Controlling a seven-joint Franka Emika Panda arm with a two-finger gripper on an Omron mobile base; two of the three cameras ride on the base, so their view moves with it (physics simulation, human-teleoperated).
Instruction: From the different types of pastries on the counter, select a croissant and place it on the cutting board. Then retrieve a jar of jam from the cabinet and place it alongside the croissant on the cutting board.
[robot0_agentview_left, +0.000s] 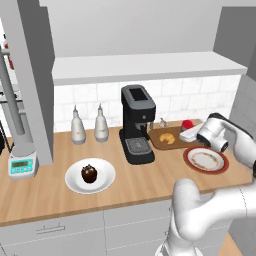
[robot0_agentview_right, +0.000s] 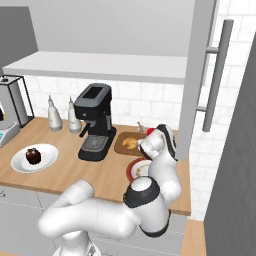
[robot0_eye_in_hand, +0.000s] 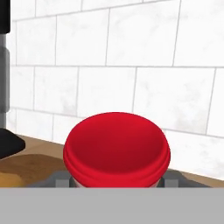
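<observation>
1. In the left base view, we saw the croissant (robot0_agentview_left: 167, 138) lying on the cutting board (robot0_agentview_left: 156, 141), which sat on the worktop (robot0_agentview_left: 145, 175) just right of the black coffee machine (robot0_agentview_left: 136, 122). The jar of jam (robot0_agentview_left: 187, 124) showed red at the board's far right end, with the claw (robot0_agentview_left: 190, 133) right against it. A red-rimmed plate (robot0_agentview_left: 205, 160) lay nearer than the board. To the left, a chocolate muffin (robot0_agentview_left: 89, 173) sat on a white plate (robot0_agentview_left: 90, 176), two grey-white bottles (robot0_agentview_left: 89, 125) stood by the tiled wall, and a small scale (robot0_agentview_left: 22, 165) stood at the far left.
2. In the right base view, we found the croissant (robot0_agentview_right: 130, 143) on the cutting board (robot0_agentview_right: 121, 145), while the arm hid most of the jar; only a sliver of red showed.
3. In the hand view, the red lid of the jar of jam (robot0_eye_in_hand: 116, 148) sat centred between the fingers (robot0_eye_in_hand: 59, 178), and the claw was pinching the jar, with white tiles behind it.
</observation>
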